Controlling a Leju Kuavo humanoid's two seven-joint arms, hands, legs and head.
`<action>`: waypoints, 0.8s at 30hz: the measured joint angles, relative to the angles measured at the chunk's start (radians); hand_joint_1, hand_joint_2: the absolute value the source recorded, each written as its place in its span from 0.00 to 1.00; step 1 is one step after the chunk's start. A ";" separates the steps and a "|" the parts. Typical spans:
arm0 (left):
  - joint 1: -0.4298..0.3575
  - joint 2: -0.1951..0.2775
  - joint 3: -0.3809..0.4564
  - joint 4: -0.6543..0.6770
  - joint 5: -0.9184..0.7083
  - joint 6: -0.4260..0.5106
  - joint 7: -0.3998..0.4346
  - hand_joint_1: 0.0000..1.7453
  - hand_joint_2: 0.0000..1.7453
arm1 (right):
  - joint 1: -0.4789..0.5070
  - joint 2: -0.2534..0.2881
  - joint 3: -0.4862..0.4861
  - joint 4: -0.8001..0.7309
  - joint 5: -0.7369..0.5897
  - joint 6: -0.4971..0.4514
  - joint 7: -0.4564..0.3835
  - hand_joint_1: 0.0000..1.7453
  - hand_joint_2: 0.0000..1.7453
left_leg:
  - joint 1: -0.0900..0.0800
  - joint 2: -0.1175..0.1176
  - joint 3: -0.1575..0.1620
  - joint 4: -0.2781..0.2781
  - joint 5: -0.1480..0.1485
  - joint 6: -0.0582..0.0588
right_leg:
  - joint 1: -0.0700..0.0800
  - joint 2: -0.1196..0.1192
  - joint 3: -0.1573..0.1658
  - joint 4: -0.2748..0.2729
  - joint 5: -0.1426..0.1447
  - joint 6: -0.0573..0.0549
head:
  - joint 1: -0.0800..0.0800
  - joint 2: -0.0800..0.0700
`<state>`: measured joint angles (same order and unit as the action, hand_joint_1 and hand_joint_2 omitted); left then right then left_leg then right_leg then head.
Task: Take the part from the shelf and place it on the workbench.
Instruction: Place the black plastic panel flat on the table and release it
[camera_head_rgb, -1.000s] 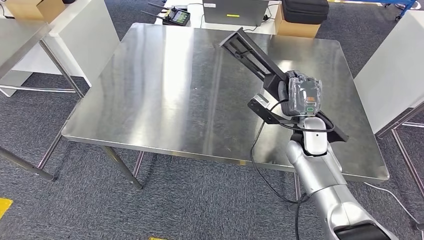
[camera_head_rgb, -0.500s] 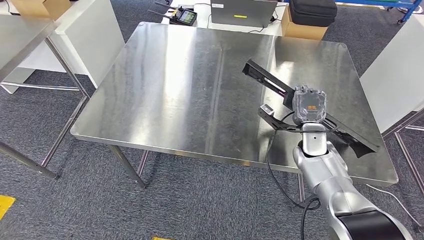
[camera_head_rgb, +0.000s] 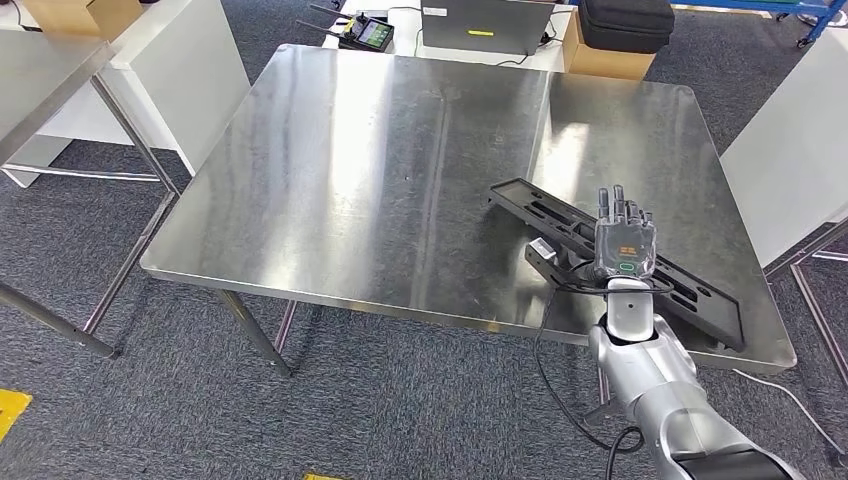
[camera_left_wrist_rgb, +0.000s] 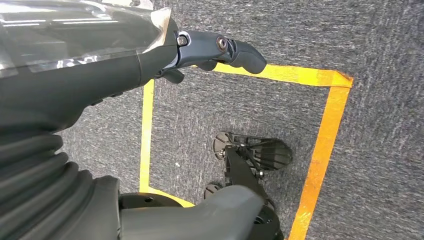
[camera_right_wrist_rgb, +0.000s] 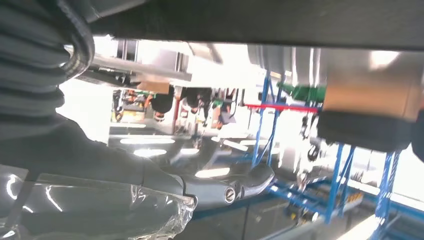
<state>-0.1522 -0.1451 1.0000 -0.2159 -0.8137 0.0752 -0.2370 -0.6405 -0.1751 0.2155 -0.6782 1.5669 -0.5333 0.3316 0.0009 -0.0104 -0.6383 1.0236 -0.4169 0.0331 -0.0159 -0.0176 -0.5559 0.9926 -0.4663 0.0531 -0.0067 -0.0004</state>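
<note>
The part (camera_head_rgb: 541, 209) is a long black slotted frame lying flat on the steel workbench (camera_head_rgb: 380, 170), running diagonally along its near right corner. My right hand (camera_head_rgb: 622, 240) hovers over the middle of the part with its fingers stretched out straight and apart, holding nothing. In the right wrist view that hand (camera_right_wrist_rgb: 105, 195) shows with a finger (camera_right_wrist_rgb: 240, 186) extended against the upside-down room. My left hand (camera_left_wrist_rgb: 95, 60) hangs over the carpet with nothing in it, and one finger (camera_left_wrist_rgb: 235, 50) points outward.
A white cabinet (camera_head_rgb: 790, 130) stands off the bench's right side and another (camera_head_rgb: 170, 70) off its left. A second steel table (camera_head_rgb: 40, 70) is at far left. Behind the bench are a cardboard box (camera_head_rgb: 600, 58), a black case (camera_head_rgb: 625, 20) and a controller (camera_head_rgb: 368, 33).
The part, gripped and tilted up off the bench a second ago, has come down to lie flat on it. My right hand has let go and straightened its fingers.
</note>
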 joint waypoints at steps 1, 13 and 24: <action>0.000 0.001 0.000 0.000 0.000 0.000 0.003 0.00 0.00 | 0.008 0.005 -0.013 -0.009 -0.007 0.025 -0.017 0.00 0.25 | 0.000 0.000 0.000 0.000 0.000 0.000 | 0.000 0.000 0.000 0.000 0.000 0.000 | 0.000 0.000; 0.002 0.008 0.001 0.000 -0.003 0.000 0.014 0.00 0.00 | 0.057 0.073 -0.202 -0.088 -0.144 0.223 -0.170 0.00 1.00 | -0.001 0.000 0.000 0.000 0.000 0.000 | 0.000 0.000 0.000 0.000 0.000 0.000 | 0.000 0.000; 0.003 0.012 0.001 0.000 -0.008 0.000 0.025 0.00 0.00 | 0.065 0.092 -0.237 -0.114 -0.221 0.303 -0.223 0.00 1.00 | 0.000 0.000 0.001 0.000 0.000 0.001 | 0.000 0.000 0.001 0.000 0.000 0.000 | 0.000 0.000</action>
<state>-0.1488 -0.1335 1.0014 -0.2162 -0.8222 0.0747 -0.2123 -0.5752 -0.0835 -0.0210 -0.7924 1.3456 -0.2304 0.1083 0.0006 -0.0104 -0.6377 1.0236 -0.4165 0.0337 -0.0161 -0.0176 -0.5552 0.9926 -0.4664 0.0529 -0.0064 -0.0004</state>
